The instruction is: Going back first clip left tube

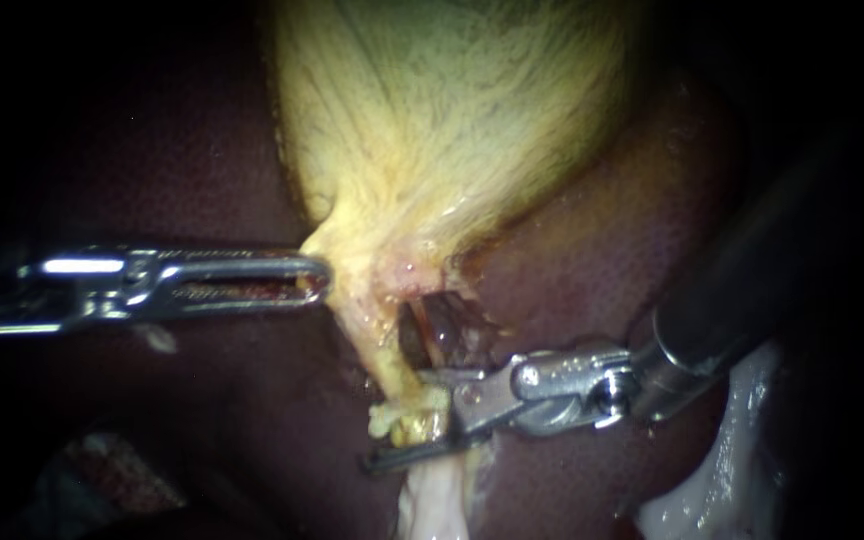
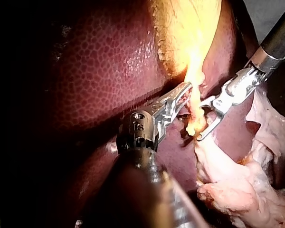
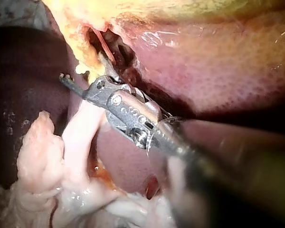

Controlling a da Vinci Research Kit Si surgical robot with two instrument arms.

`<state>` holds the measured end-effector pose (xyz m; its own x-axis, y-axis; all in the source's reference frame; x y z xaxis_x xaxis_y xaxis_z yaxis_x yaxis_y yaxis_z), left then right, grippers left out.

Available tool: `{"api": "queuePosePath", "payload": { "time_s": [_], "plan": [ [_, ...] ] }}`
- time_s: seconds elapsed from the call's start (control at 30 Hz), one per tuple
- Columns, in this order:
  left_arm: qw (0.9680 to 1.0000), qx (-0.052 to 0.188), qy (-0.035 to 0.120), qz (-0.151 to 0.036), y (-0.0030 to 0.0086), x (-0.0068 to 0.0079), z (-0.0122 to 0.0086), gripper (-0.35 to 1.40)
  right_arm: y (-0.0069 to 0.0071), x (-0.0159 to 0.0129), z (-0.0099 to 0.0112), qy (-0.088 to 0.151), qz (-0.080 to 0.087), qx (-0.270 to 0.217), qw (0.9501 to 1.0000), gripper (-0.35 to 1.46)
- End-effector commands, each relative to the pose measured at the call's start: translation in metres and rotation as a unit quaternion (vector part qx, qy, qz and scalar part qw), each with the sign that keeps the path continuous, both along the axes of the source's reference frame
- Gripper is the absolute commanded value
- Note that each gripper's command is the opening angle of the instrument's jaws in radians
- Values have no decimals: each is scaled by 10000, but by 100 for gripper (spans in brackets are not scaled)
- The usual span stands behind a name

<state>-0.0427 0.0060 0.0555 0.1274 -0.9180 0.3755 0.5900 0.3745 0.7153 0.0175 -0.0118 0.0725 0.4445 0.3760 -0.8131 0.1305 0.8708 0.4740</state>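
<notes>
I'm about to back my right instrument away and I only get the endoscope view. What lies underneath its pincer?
Observer: In the right wrist view, a pale pink strand runs directly under the right instrument and seems to touch its underside.
Operator: Does it end there?
Observer: No, it merges with a larger pale lump lying beside it.
Operator: Is my left instrument holding?
Observer: The left wrist view shows the left instrument side-on, with its pincer shut on the yellow strand.
</notes>
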Motion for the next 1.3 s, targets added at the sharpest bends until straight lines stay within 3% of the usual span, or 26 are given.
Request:
{"api": "queuePosePath", "payload": {
  "time_s": [0.03, 0.53, 1.0, 1.3],
  "plan": [
    [10000, -1, -2, 2, 0, 0, -1, -30, 0, -1, -1, 1, -12, -19, 10000, 60],
    [10000, -1, -1, 1, 1, 0, 0, -30, 11, -46, -22, 101, -130, -110, 9998, 60],
    [10000, -8, -3, 6, 2, 1, 9, -30, 41, -123, -78, 114, -34, -484, 9988, 60],
    [10000, -40, 10, 2, -1, -3, 23, -30, 60, -151, -102, 94, 8, -788, 9968, 60]
  ]
}}
